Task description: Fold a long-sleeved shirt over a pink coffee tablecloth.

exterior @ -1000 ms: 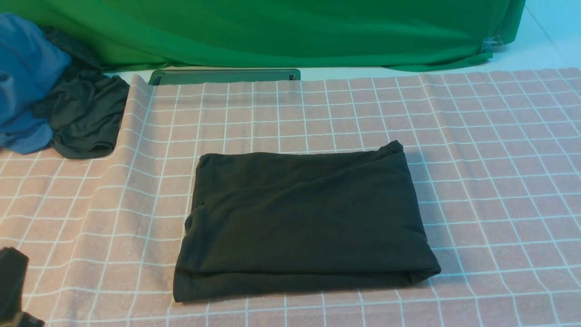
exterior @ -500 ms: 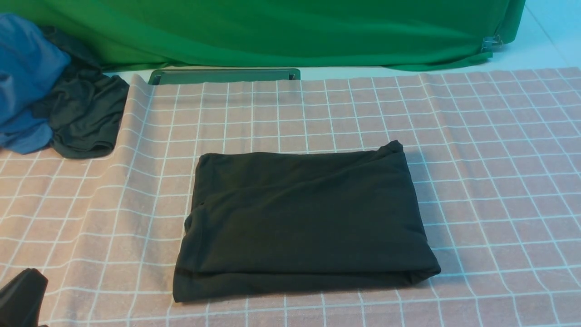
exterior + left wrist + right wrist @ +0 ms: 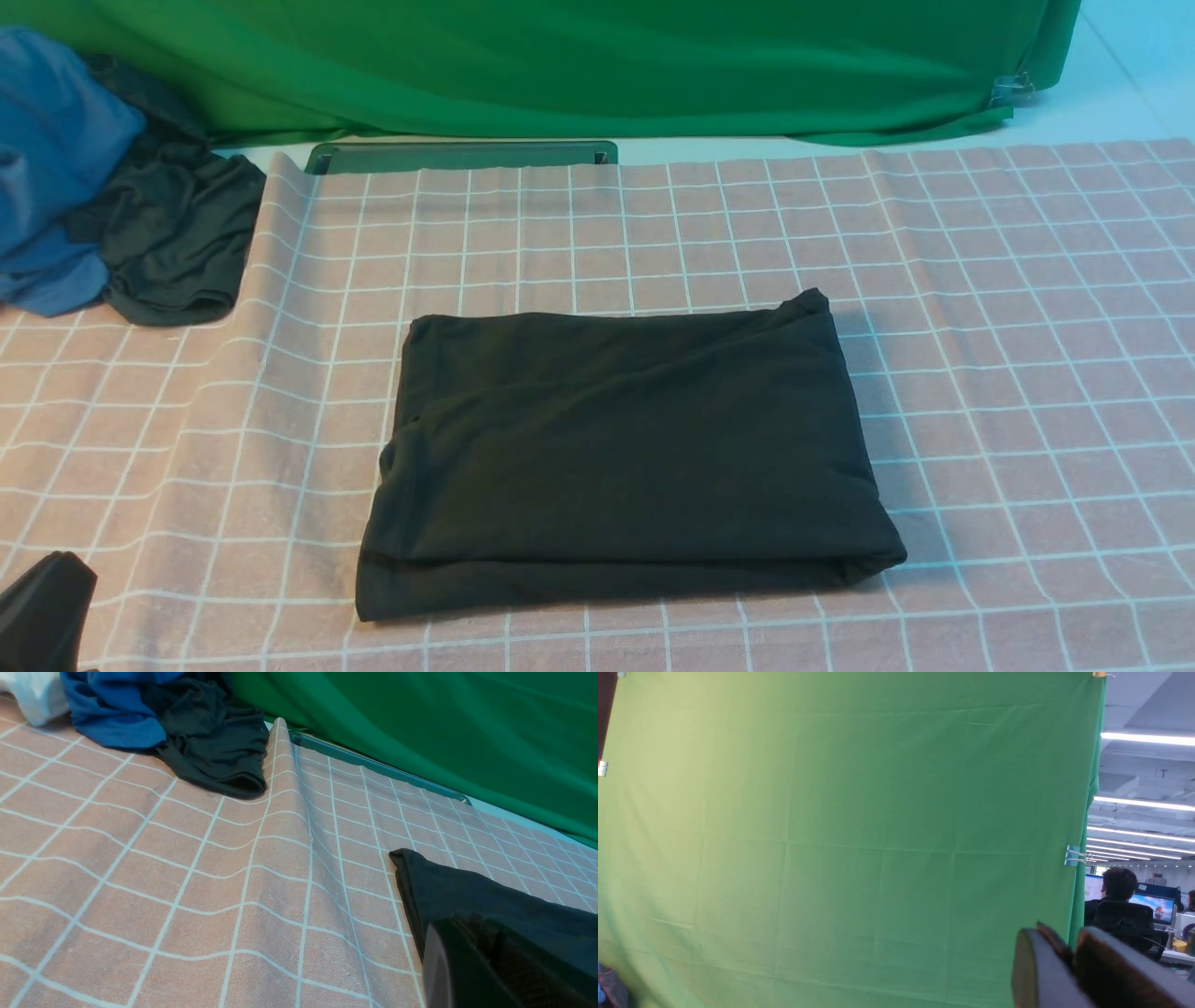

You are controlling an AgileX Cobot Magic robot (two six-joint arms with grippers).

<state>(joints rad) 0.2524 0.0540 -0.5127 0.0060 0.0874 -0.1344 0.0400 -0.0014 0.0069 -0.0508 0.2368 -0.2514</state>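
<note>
Bright, even overhead light, soft shadows, sharp focus, ceiling strip lights (image 3: 1143,738) glaring.

A pale table top (image 3: 709,147) carries the pink coffee tablecloth (image 3: 1008,308), which spreads across nearly all of it and leaves only a bare strip showing along the far edge. The cloth rises in a long ridge toward its left side, and a dark green flat bar (image 3: 462,156) lies at its far edge beside the foot of the green cloth (image 3: 597,65). On the pink cloth rest the folded long-sleeved shirt (image 3: 625,457) near the middle and, at the far left, a crumpled dark garment (image 3: 177,238) touching a blue garment (image 3: 51,159).
</note>
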